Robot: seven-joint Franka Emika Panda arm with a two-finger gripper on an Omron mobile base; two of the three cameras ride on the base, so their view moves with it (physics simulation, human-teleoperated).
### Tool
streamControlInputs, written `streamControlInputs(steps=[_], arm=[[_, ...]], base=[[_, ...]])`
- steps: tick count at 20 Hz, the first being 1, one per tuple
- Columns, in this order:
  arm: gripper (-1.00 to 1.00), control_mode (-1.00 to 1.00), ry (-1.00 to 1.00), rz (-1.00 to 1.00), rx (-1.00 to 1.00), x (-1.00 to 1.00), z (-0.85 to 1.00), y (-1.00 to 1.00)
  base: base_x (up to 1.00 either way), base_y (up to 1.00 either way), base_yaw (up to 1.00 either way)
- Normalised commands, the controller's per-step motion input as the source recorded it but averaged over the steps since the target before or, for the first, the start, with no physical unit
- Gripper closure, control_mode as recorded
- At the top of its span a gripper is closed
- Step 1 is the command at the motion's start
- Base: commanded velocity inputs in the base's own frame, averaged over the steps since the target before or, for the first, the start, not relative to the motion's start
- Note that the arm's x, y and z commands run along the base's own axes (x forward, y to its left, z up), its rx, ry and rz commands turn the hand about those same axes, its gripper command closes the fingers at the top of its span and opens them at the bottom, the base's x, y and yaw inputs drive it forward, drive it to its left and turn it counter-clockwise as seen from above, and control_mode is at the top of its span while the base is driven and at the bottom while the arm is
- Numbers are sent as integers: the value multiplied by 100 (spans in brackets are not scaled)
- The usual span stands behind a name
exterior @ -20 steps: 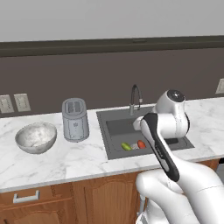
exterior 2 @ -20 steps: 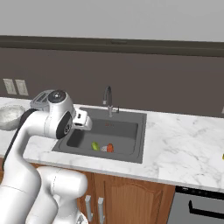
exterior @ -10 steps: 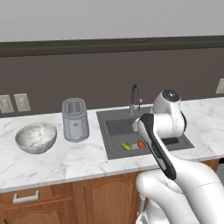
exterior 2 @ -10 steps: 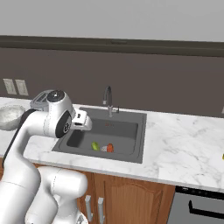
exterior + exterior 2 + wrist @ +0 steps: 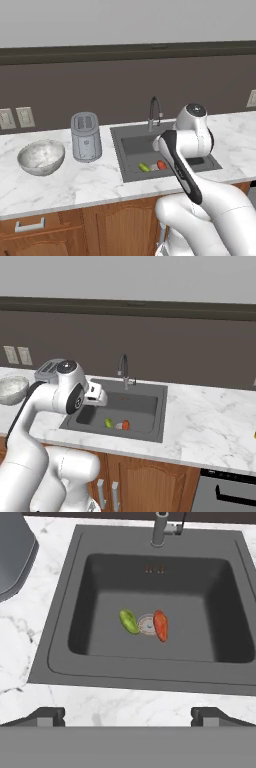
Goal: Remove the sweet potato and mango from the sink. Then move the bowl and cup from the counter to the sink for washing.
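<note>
Nothing is moved yet: the mango (image 5: 129, 621) and sweet potato (image 5: 160, 625) are left mid-sink (image 5: 60, 657). The bowl (image 5: 41, 157) is kept near the counter's left edge. The end effector (image 5: 128, 716) is spread, empty.

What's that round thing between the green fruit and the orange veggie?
The sink's drain sits between the mango and sweet potato, clearest in the hand view.

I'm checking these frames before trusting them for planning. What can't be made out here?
- The cup: right base view, a yellow sliver cut off by the right edge; shape and mark unreadable.
- The bowl: right base view, cut by the left edge and partly behind the arm.
- The sink: left base view, the arm covers its right part.
- The toaster: hand view, cropped at the left edge.
- The hand: its fingers show only in the hand view.
</note>
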Motion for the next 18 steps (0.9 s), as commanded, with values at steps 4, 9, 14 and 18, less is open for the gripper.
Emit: streamControlInputs(steps=[4,9,14,18], arm=[[-100,-100,0,0,0,4,-8,-6],[-100,-100,0,0,0,8,-7,-5],[-100,-100,0,1,0,11,-7,-3],[-100,-100,0,1,0,12,-8,-3]], base=[[0,0,0],[0,0,0],[0,0,0],[0,0,0]])
